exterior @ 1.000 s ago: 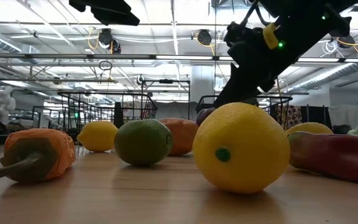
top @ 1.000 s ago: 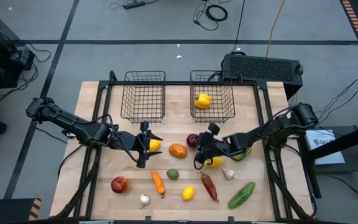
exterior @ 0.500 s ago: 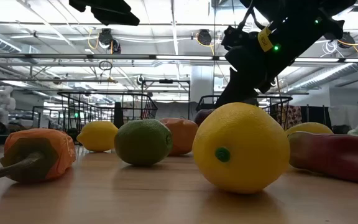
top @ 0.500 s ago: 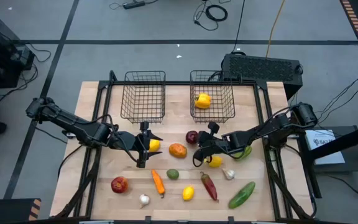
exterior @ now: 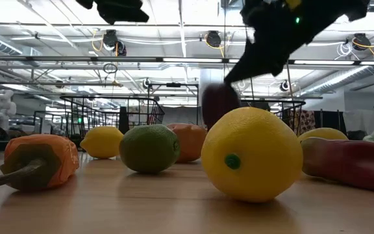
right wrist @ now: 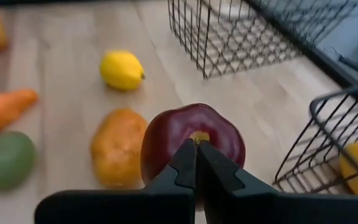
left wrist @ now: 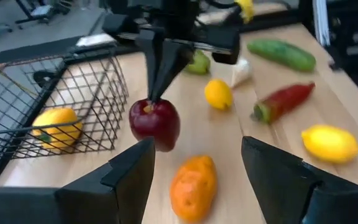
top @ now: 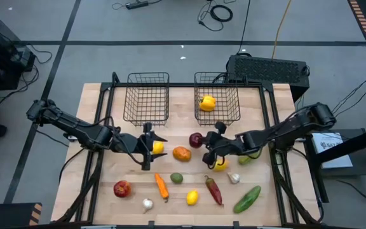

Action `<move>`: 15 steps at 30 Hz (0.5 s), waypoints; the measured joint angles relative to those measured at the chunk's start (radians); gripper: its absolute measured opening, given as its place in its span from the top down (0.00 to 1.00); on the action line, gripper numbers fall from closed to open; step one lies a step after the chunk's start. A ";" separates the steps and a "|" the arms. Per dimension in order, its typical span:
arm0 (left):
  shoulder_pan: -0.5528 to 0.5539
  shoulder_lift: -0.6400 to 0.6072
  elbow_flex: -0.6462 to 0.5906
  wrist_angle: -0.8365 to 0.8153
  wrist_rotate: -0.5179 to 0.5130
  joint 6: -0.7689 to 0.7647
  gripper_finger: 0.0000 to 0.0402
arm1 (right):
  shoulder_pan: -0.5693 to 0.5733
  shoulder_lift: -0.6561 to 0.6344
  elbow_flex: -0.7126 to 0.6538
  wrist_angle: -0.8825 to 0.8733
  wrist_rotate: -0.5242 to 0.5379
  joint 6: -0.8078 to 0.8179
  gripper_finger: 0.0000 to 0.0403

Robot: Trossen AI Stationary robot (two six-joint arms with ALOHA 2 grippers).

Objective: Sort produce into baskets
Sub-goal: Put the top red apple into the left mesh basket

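A dark red apple [top: 196, 140] hangs over the middle of the table with my right gripper [top: 203, 142] shut on it; the left wrist view shows the apple [left wrist: 155, 123] under the dark fingers. My left gripper [top: 146, 147] stands open to the left of it, by a lemon [top: 158, 147] that lies on the table. Two wire baskets stand at the far edge, the left basket [top: 147, 98] and the right basket [top: 217, 98]. A yellow fruit [top: 207, 102] lies in the right one. My right gripper pinches the apple's stem [right wrist: 197, 135], at the middle of its top, between its two fingertips [right wrist: 185, 163]. The fingers slant down from the table's right side. The apple hangs upright below the fingertips, lifted clear of the table.
Loose produce covers the near half: an orange fruit [top: 182, 153], a lime [top: 177, 178], a long orange pepper, a red fruit [top: 122, 188], garlic [top: 147, 205], lemons [top: 192, 198] [top: 220, 165], a chilli [top: 213, 189] and a cucumber [top: 247, 198].
My right gripper has taken hold of the apple and gone up and slightly toward the table's far edge. The apple, which stood on the table, now hangs clear of it.
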State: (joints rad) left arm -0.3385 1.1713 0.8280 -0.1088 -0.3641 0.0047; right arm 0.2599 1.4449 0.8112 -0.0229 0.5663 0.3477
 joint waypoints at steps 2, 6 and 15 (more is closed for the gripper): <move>0.006 0.000 0.000 0.009 0.005 -0.024 0.34 | 0.010 -0.032 0.000 0.009 0.000 -0.011 1.00; 0.020 0.000 -0.027 0.079 0.037 -0.075 0.21 | 0.051 -0.079 0.000 0.082 -0.013 -0.064 1.00; 0.039 0.045 -0.044 0.290 0.153 -0.181 0.01 | 0.091 -0.111 0.001 0.328 -0.049 -0.242 1.00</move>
State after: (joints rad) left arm -0.2992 1.2166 0.7840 0.1810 -0.2111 -0.1762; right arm 0.3511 1.3340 0.8120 0.3053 0.5175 0.1057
